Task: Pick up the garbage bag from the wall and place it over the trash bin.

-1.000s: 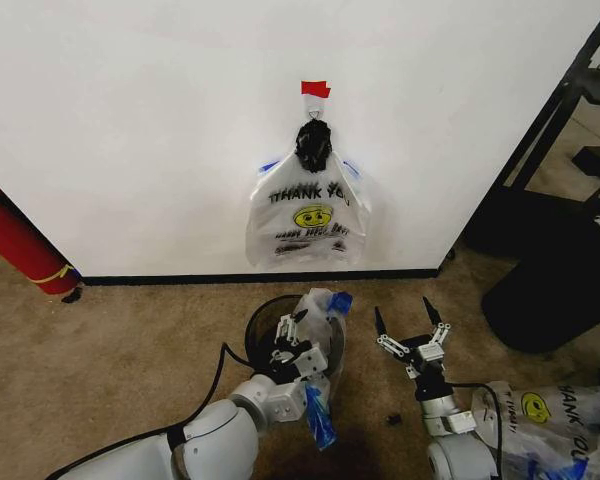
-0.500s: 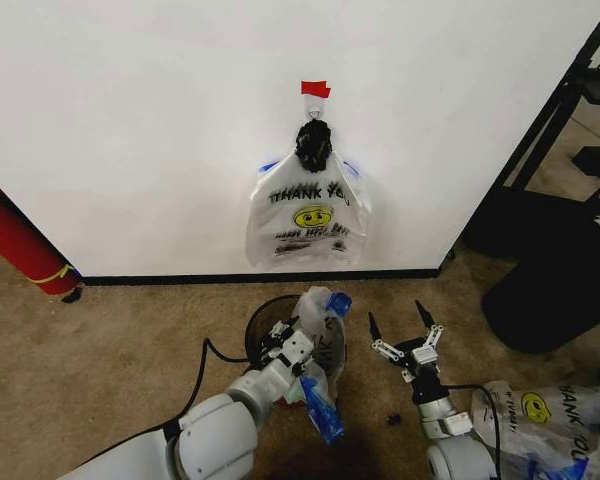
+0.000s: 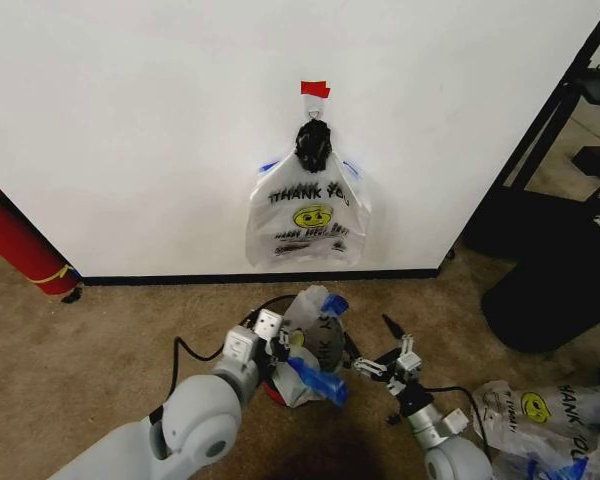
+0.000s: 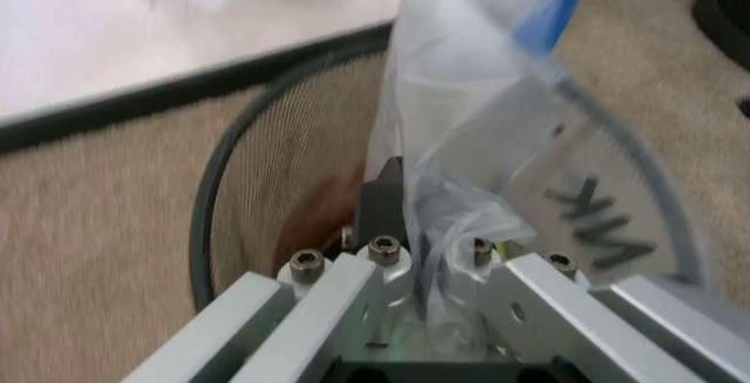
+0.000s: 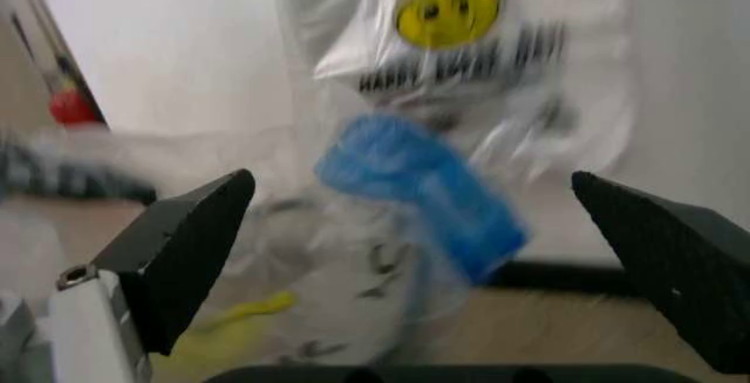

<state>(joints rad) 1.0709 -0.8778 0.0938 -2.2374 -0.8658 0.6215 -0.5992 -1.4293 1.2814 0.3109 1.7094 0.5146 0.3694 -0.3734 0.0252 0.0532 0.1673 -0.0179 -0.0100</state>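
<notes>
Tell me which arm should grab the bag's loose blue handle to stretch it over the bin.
Probably the right. The right tool is open and empty, close beside the free blue handle of the bag at the bin. The left tool is already shut on the bag's other side.

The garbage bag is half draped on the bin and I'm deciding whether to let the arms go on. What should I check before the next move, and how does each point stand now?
1. Left gripper has the garbage bag: ok, plastic is pinched between its fingers in the left wrist view.
2. Right gripper ready to take the bag: ok, open beside the blue handle strip, not touching it.
3. Bag spread over the trash bin rim: not ok, bunched on one side, mesh exposed.
4. Bin upright: cannot tell.
5. Another smiley bag hangs on the wall hook: ok, clear of both arms.
</notes>
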